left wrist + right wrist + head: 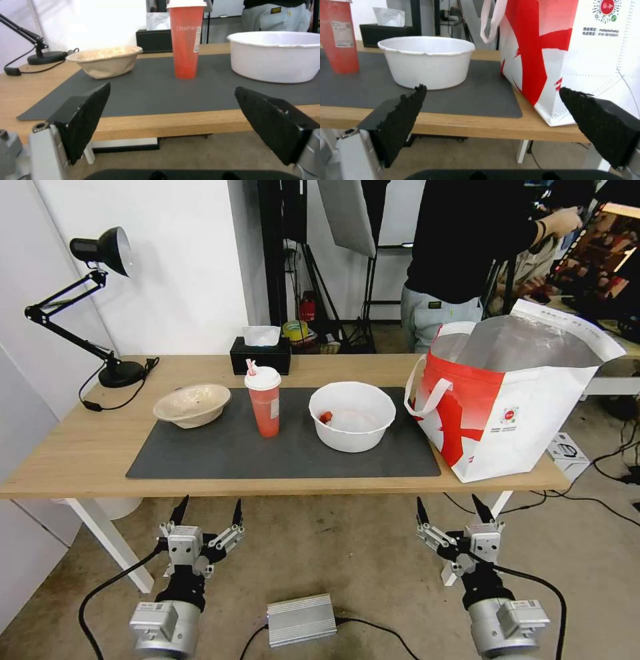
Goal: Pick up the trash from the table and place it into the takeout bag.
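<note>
Waiting below the table (80, 453) edge, nothing yet grasped.
Left gripper (207, 511) and right gripper (450, 508) are held low, fingers spread; beige bowl (192, 405), red cup (264, 401) and white bowl (352, 415) are lined up on the mat (220, 457), takeout bag (517, 400) standing open beside them for loading.

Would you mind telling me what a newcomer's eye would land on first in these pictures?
The red and white takeout bag gapes open at the table's right end. On the dark mat stand a beige bowl, a red cup and a white bowl. The left hand and right hand wait open, below the near edge.
</note>
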Tool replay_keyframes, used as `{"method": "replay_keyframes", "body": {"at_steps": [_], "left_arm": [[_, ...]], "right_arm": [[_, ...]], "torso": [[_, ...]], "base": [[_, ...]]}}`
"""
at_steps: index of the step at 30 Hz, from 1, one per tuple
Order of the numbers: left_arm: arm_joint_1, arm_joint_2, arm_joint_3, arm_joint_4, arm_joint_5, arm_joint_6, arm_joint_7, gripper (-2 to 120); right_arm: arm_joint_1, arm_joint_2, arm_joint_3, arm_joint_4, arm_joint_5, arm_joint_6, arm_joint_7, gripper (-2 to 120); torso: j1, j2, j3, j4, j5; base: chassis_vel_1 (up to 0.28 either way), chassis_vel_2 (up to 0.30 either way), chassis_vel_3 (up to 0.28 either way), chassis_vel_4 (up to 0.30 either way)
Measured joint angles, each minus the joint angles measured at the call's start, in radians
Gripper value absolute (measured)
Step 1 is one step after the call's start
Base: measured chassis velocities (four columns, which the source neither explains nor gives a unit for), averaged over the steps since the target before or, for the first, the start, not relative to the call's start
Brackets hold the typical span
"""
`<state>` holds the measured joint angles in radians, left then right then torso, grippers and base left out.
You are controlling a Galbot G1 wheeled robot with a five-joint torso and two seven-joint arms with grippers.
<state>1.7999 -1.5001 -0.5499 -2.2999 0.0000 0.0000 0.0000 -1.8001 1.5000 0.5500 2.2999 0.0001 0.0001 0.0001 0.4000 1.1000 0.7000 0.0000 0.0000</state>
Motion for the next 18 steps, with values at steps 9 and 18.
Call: {"method": "replay_keyframes", "body": {"at_steps": [9,18], "left_arm": [[0.000,0.000,0.000,0.000,0.000,0.000,0.000,100],[0.014,-0.006,0.006,-0.015,-0.014,0.027,-0.026,100]], "right_arm": [[0.000,0.000,0.000,0.000,0.000,0.000,0.000,100],[0.003,-0.020,-0.023,0.008,0.007,-0.039,0.011,100]], "torso": [[0.000,0.000,0.000,0.0000,0.0000],[0.000,0.000,0.000,-0.0003,0.0000]], "base": [[0.000,0.000,0.000,0.000],[0.000,0.000,0.000,0.000]]}}
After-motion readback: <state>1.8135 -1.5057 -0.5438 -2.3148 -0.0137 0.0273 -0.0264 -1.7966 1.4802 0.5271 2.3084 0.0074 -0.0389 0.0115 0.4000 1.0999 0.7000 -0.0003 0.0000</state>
